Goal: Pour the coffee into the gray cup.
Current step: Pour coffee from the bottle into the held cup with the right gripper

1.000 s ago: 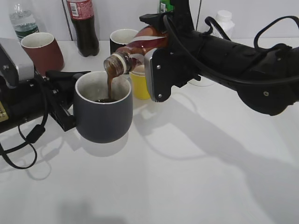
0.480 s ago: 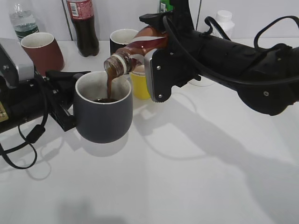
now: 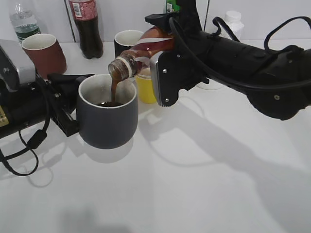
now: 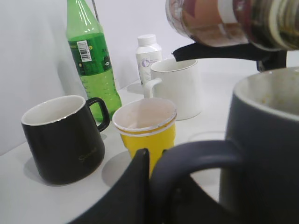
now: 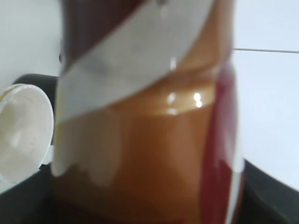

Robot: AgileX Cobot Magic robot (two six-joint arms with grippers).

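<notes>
The gray cup (image 3: 107, 124) (image 4: 271, 140) is held a little above the white table by its loop handle (image 4: 196, 154), with my left gripper (image 3: 68, 104) (image 4: 154, 161) shut on that handle. The coffee bottle (image 3: 148, 46) (image 5: 145, 116) is tilted mouth-down to the left over the cup, and my right gripper (image 3: 165, 63) is shut on its body. A thin brown stream of coffee (image 3: 114, 90) runs from the bottle's mouth into the cup, where dark liquid has pooled. In the left wrist view the bottle's neck (image 4: 224, 21) hangs just above the cup's rim. The right fingers are dark blurs on both sides of the bottle in the right wrist view.
Behind the cup stand a yellow cup (image 3: 146, 87) (image 4: 147, 128), a black mug (image 3: 125, 41) (image 4: 60, 137), a white mug (image 4: 177, 86), a green bottle (image 4: 91, 56) and a white pill bottle (image 4: 148, 56). A reddish-brown mug (image 3: 43, 53), cola bottle (image 3: 87, 26) and water bottle (image 3: 24, 22) stand back left.
The coffee keeps running into the cup. Neither arm, the bottle nor the cup has visibly moved.
</notes>
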